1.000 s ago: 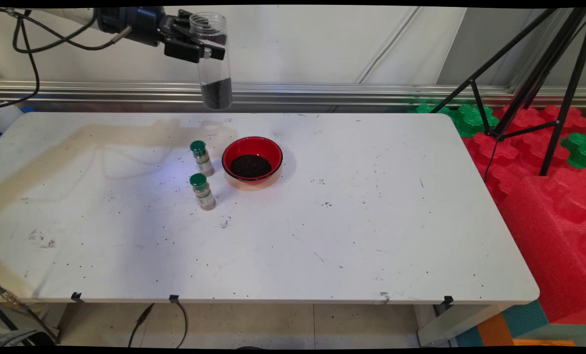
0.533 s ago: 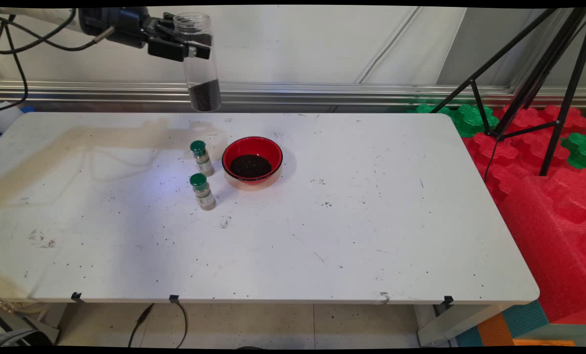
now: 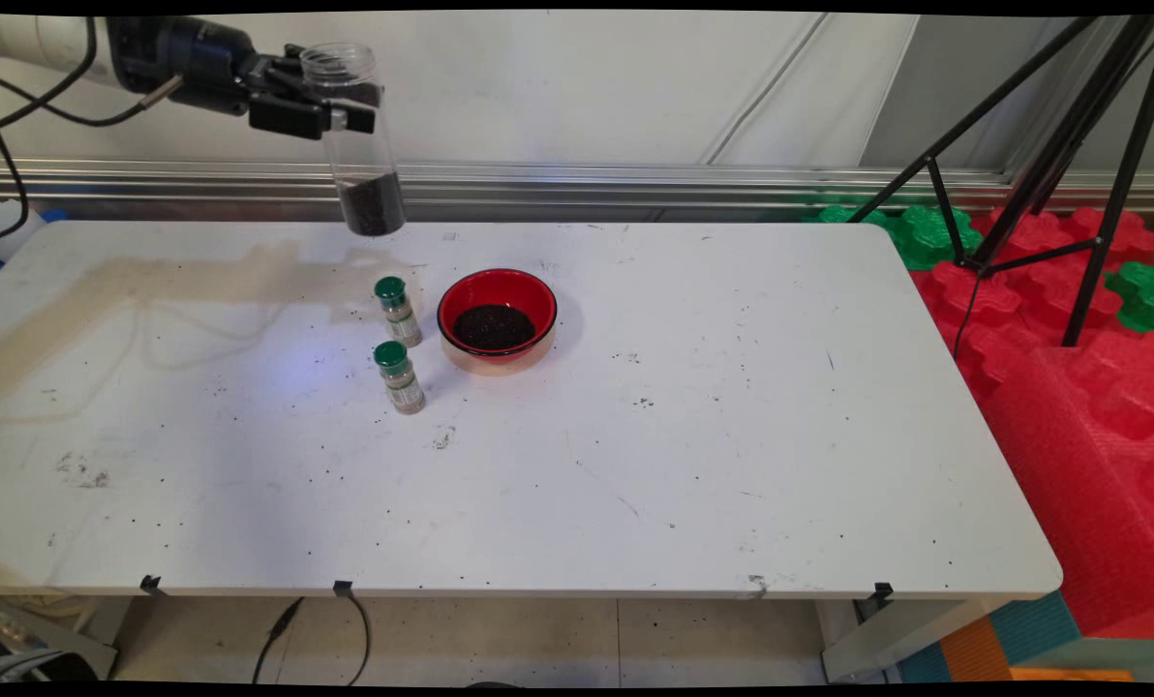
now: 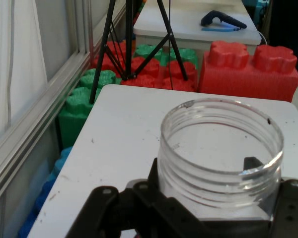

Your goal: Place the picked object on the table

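My gripper [image 3: 330, 105] is shut on a tall clear jar [image 3: 355, 140], held upright high above the table's far edge, with dark grains in its bottom. In the hand view the jar's open threaded mouth [image 4: 221, 148] fills the lower right, clamped between my fingers [image 4: 154, 198]. Below and to the right, a red bowl [image 3: 497, 320] holding dark grains stands on the white table [image 3: 635, 436]. Two small green-capped spice bottles [image 3: 398, 312] [image 3: 399, 377] stand just left of the bowl.
A black tripod [image 3: 1051, 165] stands off the table's right end over red and green foam blocks [image 3: 1071, 319]. Dark crumbs speckle the tabletop. A metal rail [image 3: 635, 184] runs along the wall behind the table.
My gripper has carried the jar to the left and slightly down, away from above the bowl. The bowl and both bottles have not moved.
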`<action>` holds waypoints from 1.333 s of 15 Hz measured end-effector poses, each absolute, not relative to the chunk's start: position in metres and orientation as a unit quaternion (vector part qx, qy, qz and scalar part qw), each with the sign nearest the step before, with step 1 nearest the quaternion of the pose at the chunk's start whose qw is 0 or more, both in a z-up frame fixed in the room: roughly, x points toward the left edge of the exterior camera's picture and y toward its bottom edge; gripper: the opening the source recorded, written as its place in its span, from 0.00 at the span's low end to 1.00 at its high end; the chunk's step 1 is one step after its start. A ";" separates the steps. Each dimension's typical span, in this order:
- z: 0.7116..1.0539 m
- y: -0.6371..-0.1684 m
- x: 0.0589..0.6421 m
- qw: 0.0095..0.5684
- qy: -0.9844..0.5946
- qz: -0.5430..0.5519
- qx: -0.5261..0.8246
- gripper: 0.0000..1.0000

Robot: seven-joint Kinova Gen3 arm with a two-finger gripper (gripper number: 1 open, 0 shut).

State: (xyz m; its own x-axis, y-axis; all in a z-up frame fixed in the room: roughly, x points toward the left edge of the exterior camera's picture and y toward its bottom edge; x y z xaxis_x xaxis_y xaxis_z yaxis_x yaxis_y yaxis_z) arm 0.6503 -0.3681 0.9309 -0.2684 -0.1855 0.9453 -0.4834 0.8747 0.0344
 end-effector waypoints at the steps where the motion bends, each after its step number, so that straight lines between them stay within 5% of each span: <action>1: 0.927 -0.364 0.654 0.568 -0.784 0.131 0.213 0.00; 20: 0.831 -0.296 0.702 0.556 -0.785 0.124 0.243 0.00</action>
